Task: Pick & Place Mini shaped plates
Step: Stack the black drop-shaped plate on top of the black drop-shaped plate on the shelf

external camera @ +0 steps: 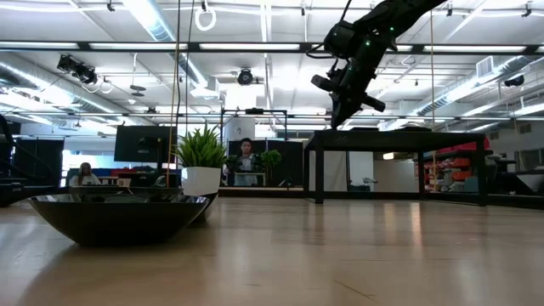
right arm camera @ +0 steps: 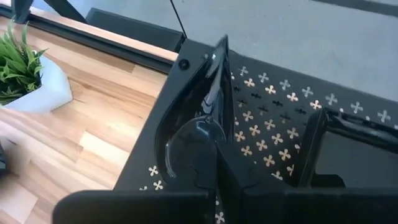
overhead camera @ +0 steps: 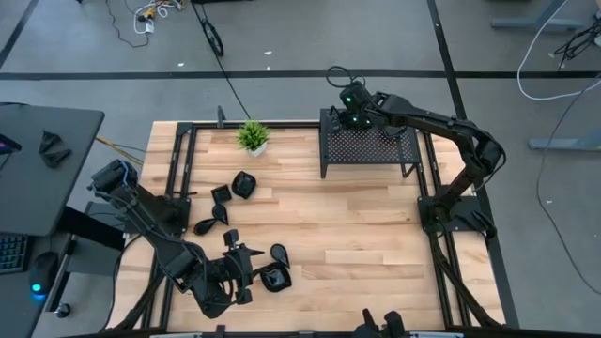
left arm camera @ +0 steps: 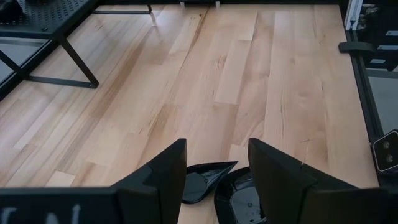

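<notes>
Fingers (left arm camera: 283, 180) of L gripper (overhead camera: 252, 270) apart, nothing between, hovering at table (overhead camera: 357, 235) front edge over two mini shaped plates (overhead camera: 274, 278). More plates loose mid-left — all look empty. Potted plant (overhead camera: 253, 137) at back. R gripper (overhead camera: 354, 105) clamped on a teardrop plate (right arm camera: 196, 124), held on edge over the perforated rack (overhead camera: 371, 145)'s rear-left corner.

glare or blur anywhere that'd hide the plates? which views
Low view: ceiling strip lights blow out, the near plate looms large with room reflections on its gloss. Right wrist view: the teardrop plate shows highlight streaks in the right gripper; the potted plant is soft. Left wrist view: even light; two plates partly hidden behind the left gripper. High view: flat light, plates small.
</notes>
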You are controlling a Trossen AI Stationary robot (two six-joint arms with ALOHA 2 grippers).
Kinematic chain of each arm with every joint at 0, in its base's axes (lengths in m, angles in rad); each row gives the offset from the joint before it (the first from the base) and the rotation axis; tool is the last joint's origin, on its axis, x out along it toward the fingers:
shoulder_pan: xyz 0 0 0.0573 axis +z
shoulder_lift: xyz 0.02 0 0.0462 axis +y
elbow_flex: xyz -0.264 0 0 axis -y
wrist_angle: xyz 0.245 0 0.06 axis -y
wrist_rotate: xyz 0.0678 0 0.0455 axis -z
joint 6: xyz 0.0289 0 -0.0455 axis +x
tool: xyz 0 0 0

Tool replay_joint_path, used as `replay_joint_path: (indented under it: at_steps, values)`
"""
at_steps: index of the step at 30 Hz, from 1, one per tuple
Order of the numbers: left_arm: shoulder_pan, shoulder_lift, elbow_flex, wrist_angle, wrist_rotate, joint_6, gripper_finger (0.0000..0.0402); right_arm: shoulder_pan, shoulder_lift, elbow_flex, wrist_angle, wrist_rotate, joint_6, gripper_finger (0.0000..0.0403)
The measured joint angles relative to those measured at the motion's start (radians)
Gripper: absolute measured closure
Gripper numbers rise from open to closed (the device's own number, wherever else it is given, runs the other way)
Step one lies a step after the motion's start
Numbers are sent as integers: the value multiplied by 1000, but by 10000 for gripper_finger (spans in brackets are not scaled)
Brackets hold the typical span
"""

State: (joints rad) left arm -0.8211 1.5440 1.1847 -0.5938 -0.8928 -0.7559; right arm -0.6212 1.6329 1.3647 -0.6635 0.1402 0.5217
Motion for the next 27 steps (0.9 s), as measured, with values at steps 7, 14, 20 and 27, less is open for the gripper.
replay_joint_path:
  at_steps: [7, 14, 20, 27]
  values:
    - [0, 0, 0, 0, 0, 0, 225, 3, -20, 0, 34, 9, -35, 373]
    - [0, 0, 0, 0, 0, 0, 225, 3, -2, 0, -5, 9, 10, 362]
    - [0, 0, 0, 0, 0, 0, 225, 3, 10, 0, -6, 9, -2, 381]
    - [0, 0, 0, 0, 0, 2, 225, 8, 7, 0, 31, 5, -56, 394]
